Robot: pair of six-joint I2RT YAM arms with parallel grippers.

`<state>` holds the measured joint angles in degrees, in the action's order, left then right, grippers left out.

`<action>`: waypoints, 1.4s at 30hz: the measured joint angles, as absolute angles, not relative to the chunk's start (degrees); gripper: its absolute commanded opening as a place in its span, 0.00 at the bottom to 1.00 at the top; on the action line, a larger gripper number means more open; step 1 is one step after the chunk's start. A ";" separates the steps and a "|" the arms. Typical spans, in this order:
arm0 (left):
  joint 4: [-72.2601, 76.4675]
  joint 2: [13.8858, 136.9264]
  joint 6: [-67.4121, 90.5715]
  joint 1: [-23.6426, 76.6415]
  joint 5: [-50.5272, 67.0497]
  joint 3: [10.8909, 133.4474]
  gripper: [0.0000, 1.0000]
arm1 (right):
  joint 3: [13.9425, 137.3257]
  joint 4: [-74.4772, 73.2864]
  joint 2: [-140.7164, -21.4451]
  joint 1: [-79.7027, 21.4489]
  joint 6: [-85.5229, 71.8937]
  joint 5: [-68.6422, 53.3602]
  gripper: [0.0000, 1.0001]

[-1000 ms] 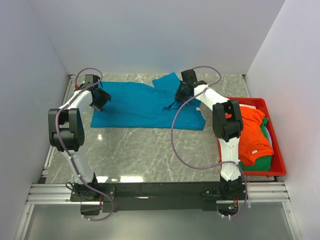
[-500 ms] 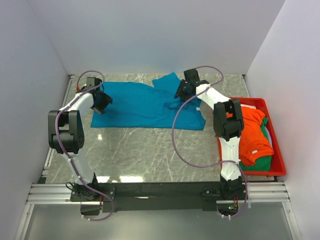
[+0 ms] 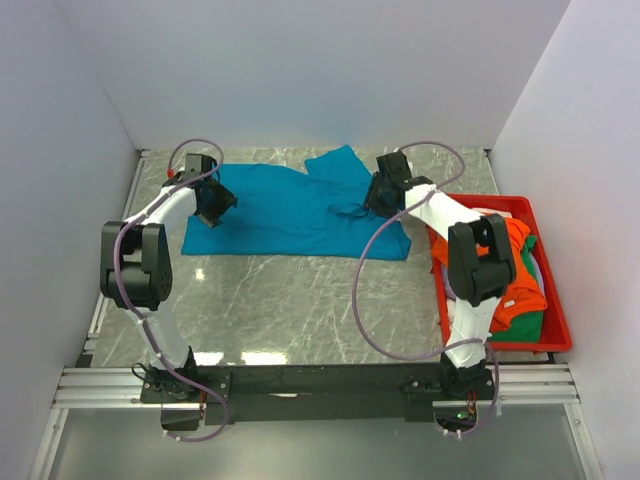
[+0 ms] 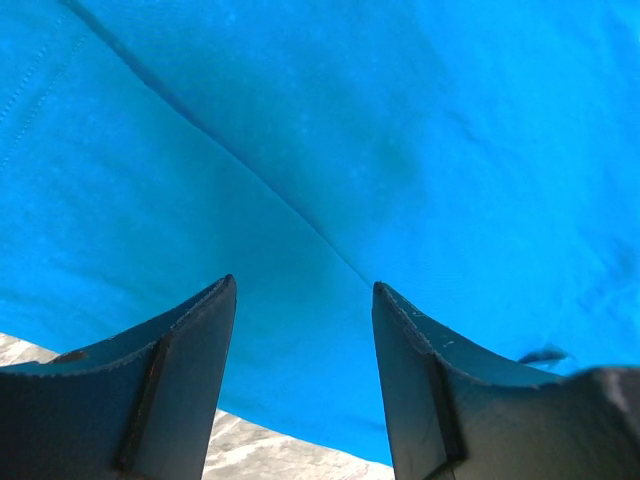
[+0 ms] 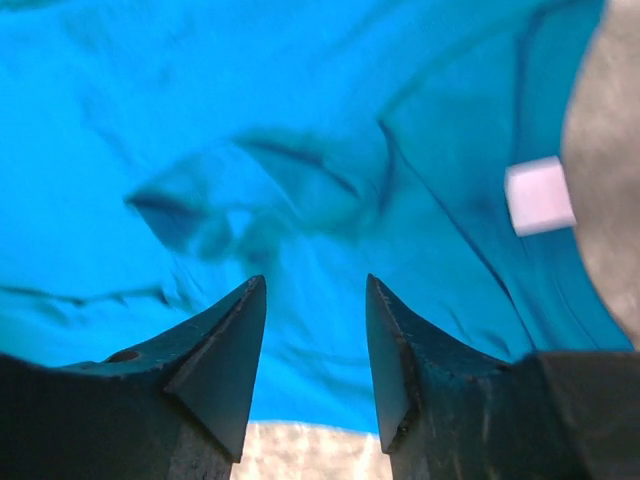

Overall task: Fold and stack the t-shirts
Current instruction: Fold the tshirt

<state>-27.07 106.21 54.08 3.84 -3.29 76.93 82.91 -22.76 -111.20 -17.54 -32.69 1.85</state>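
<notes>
A teal-blue t-shirt lies spread flat at the back of the table, one sleeve pointing to the rear. My left gripper hovers over its left end, open, with only cloth showing between the fingers. Over the shirt's right end is my right gripper, open as well, with nothing held; under it I see rumpled teal cloth and the white neck label. Orange, green and white t-shirts lie heaped in the bin.
A red plastic bin stands at the table's right edge beside the right arm. Grey marble tabletop stretches between the shirt and the arm bases. White walls close in the back and both sides.
The right gripper has let go of the teal shirt's cloth, opened and shifted right. The left gripper has moved a little right over the shirt's left end, still open.
</notes>
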 measured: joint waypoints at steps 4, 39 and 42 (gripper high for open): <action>-26.81 105.08 54.08 3.66 -2.87 76.14 0.62 | 78.06 -21.65 -107.68 -18.90 -31.88 3.53 0.43; -24.27 89.71 52.90 -3.88 2.39 61.34 0.66 | 92.42 -30.70 -116.68 -17.39 -26.98 8.40 0.43; -24.10 89.71 53.32 -4.95 2.98 59.46 0.66 | 84.73 -27.94 -110.26 -17.76 -27.59 7.92 0.37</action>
